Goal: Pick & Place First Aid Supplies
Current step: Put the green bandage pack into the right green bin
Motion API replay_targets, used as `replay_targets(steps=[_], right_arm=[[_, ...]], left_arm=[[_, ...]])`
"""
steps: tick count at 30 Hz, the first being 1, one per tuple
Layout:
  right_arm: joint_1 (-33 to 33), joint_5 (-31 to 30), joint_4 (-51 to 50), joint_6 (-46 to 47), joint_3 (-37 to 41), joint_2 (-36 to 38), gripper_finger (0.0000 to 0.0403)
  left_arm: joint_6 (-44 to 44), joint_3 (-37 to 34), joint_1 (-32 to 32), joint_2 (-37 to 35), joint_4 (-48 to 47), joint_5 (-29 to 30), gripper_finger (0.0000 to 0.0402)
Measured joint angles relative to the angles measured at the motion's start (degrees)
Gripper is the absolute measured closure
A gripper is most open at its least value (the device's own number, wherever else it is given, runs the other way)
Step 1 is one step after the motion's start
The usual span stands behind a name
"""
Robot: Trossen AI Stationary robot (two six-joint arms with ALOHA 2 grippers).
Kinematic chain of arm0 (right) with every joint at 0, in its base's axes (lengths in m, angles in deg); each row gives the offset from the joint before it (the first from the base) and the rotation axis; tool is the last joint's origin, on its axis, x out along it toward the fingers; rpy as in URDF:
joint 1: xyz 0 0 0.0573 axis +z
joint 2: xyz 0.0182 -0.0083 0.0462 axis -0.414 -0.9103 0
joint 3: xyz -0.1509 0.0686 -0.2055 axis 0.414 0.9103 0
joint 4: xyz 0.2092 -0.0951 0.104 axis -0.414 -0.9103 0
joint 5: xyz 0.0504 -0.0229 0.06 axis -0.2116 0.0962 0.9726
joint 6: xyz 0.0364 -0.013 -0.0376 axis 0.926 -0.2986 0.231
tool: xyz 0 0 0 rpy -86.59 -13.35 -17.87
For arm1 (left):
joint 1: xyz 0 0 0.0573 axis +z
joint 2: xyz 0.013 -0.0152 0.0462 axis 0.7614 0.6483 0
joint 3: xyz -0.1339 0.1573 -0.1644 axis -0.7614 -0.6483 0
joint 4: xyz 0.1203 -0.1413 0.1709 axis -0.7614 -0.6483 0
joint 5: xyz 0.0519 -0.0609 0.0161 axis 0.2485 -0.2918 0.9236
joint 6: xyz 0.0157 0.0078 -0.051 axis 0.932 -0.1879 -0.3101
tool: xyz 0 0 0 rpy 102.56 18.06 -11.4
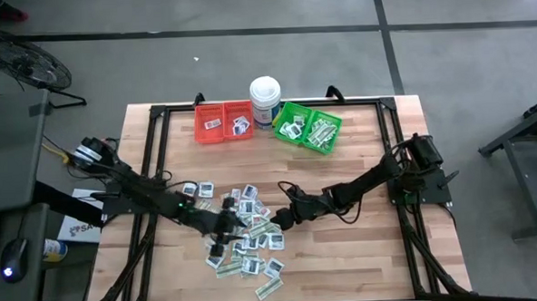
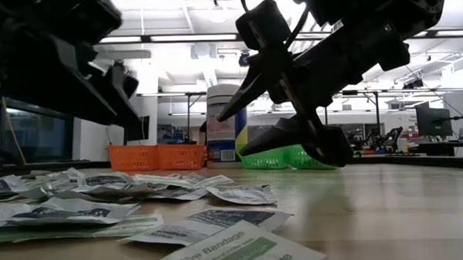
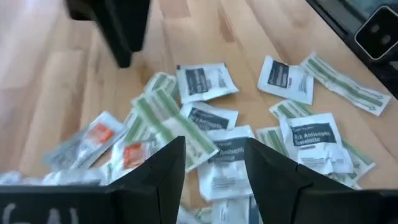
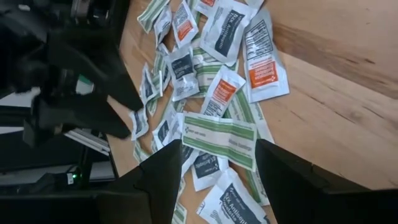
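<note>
One camera looks straight down on the whole worktop [image 1: 362,210]; another sits at its surface, facing the room. Both wrist cameras hover close above the packets [image 3: 205,81], which all views share.

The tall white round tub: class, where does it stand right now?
In the high view, the tall white round tub stands at the table's far edge, between the red plastic bin and green plastic bin.

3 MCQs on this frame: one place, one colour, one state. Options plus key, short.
1. The white tub stands:
A. between the red bin and the green bin
B. inside the red bin
C. among the packets

2. The bin on the right arm's side is:
A. red
B. green
C. blue

3. The right gripper is:
A. shut on a packet
B. open above the packets
C. over the green bin

Key: 1 A, high view shows the tub between the bins. 2 B, the green bin sits right of the tub. 3 B, right wrist view shows spread fingers with nothing gripped.
</note>
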Motion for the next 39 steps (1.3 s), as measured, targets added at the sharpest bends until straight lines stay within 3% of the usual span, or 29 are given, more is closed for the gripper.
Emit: replay_targets(steps=[7,15,25,39], right_arm=[[0.00,0.00,-0.60,-0.22,0.00,0.00,0.0206],[0.00,-0.44,-1.00,-0.44,0.00,0.00,0.0206],[0.00,-1.49,-0.97,-0.39,0.00,0.00,0.0206],[-0.01,-1.77,-0.92,0.55,0.00,0.00,0.0206]], left_arm=[[2.13,5.13,0.48,4.50,-3.04,-0.73,0.0270],[-1.54,5.65,0.44,5.49,-7.33,2.81,0.0392],[-1.90,5.67,0.47,5.47,-5.95,5.20,0.0400],[-3.89,5.67,0.46,5.47,-5.88,3.50,0.0401]])
